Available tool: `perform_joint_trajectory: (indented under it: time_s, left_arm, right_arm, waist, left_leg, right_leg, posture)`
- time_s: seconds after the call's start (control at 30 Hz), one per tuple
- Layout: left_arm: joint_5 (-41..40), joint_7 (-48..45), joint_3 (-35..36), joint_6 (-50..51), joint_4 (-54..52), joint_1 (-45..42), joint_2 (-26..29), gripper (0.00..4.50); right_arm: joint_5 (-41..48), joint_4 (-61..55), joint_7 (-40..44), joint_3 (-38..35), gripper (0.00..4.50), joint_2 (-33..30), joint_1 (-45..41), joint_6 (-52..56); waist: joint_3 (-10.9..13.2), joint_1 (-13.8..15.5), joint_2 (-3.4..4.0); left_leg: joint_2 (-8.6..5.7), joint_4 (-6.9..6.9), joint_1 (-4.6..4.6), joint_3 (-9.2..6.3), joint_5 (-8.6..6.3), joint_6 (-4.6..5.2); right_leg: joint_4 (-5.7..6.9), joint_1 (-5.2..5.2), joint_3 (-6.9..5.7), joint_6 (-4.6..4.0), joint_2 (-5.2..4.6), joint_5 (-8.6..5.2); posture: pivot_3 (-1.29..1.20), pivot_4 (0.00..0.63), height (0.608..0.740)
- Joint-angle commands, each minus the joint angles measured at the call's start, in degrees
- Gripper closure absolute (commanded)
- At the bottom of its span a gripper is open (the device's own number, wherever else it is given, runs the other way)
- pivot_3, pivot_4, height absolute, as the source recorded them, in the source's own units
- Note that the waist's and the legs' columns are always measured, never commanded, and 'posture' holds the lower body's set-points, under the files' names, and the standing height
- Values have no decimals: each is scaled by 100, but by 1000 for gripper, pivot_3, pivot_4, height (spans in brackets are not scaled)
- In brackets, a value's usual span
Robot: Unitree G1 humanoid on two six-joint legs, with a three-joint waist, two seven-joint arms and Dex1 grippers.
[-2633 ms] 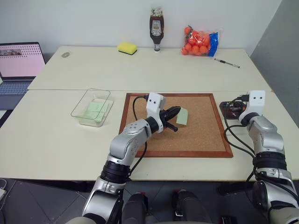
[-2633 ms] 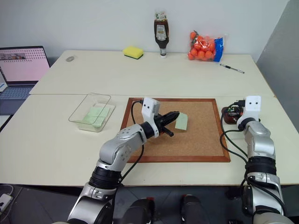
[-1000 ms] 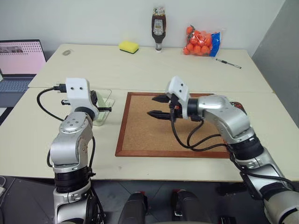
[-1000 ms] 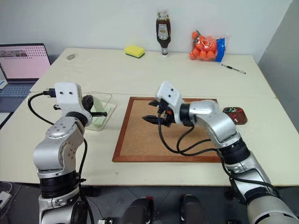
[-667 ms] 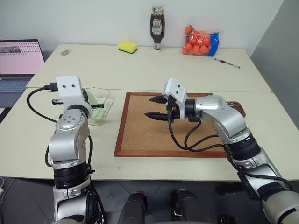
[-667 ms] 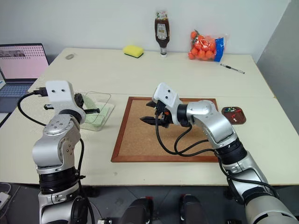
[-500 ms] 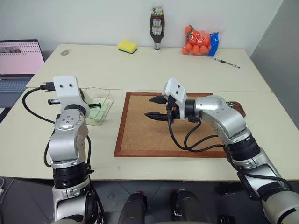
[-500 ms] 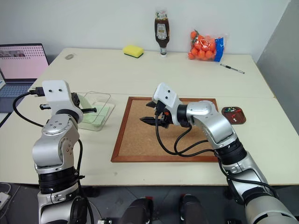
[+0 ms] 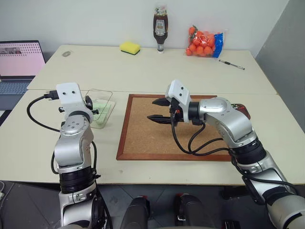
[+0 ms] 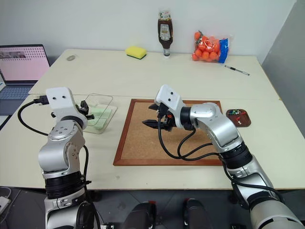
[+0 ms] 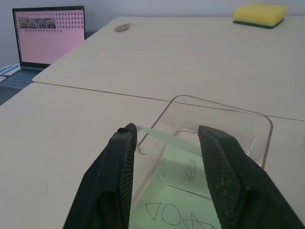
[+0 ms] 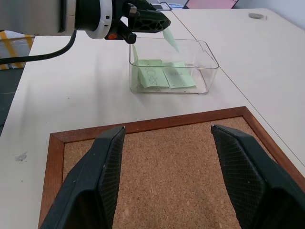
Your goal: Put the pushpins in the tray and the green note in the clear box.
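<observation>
- The green note (image 12: 170, 40) is seen over the clear box (image 12: 209, 67), which stands on the desk (image 9: 157, 71) near its left edge, just beside the left edge of the cork board (image 9: 143, 143).
- In the right wrist view the note hangs slanted from the tips of the left gripper (image 12: 159, 21), above the box's open top; whether it is pinched or merely touching one finger cannot be told from there.
- In the left wrist view the left gripper's fingers (image 11: 121, 157) are seen parted, with the note's pale edge stretched between them and touching the tip of one finger; the other finger appears apart from it, so a firm hold is not shown.
- Other green slips (image 11: 188, 179) with hand-drawn marks are seen lying flat on the box's floor in both wrist views; in the head views they read as a pale green patch.
- The right gripper (image 9: 159, 109) is held over the cork board's far left part, its jaws standing wide apart with nothing between them.
- The tray (image 10: 238, 117) is seen just off the board's far right corner, with small red pushpins (image 10: 233, 113) in it.
</observation>
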Motion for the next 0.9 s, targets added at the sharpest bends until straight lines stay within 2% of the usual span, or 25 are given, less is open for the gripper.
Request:
perform_joint_trajectory:
  time_s: [0.03, 0.17, 0.37, 0.67, 0.8, 0.9]
  left_arm:
    - [127, 48, -7, -72, -199, 14, 51, 1503]
    - [51, -68, -128, 236, -145, 68, 11, 691]
    - [115, -395, -580, 281, -131, 137, 137, 691]
    - [338, -746, -1072, -603, -207, 233, 365, 691]
    - [23, -1017, -1027, -957, -314, 181, 191, 691]
    - [-466, -1911, -1381, -799, -430, 336, 267, 691]
  right_arm:
    - [38, -236, 10, -184, 1444, 11, -57, -3]
    - [36, -232, -9, -199, 1444, 28, -59, -9]
    - [54, -272, -58, -235, 1444, 52, -43, -19]
    - [50, -337, -123, -293, 1444, 77, -5, -54]
    - [45, -411, -216, -410, 1444, 90, 68, -118]
    - [6, -646, -685, -817, 1444, 138, 446, -283]
  waist:
    - [0, 0, 0]
    - [0, -1, 0]
    - [0, 0, 0]
    - [0, -1, 0]
    - [0, 1, 0]
    - [0, 5, 0]
  left_leg:
    - [0, 0, 0, 0, 0, 0]
    - [0, -1, 0, 0, 0, 0]
    - [-1, 0, -1, -1, 0, 0]
    - [1, -2, 0, 1, 0, 0]
    - [1, -1, 0, 0, 0, 0]
    - [1, -1, -1, 1, 0, 0]
  right_leg:
    - [0, 0, 0, 0, 0, 0]
    - [0, 0, 0, 0, 0, 0]
    - [0, 0, -2, 0, 0, 0]
    - [0, -1, 1, 0, 0, 0]
    - [-1, -1, 0, -1, -1, 0]
    - [-2, 0, 0, -1, -1, 0]
  posture:
    - [0, 150, 740]
    - [0, 150, 740]
    - [0, 150, 740]
    - [0, 150, 740]
    - [0, 150, 740]
    - [0, 150, 740]
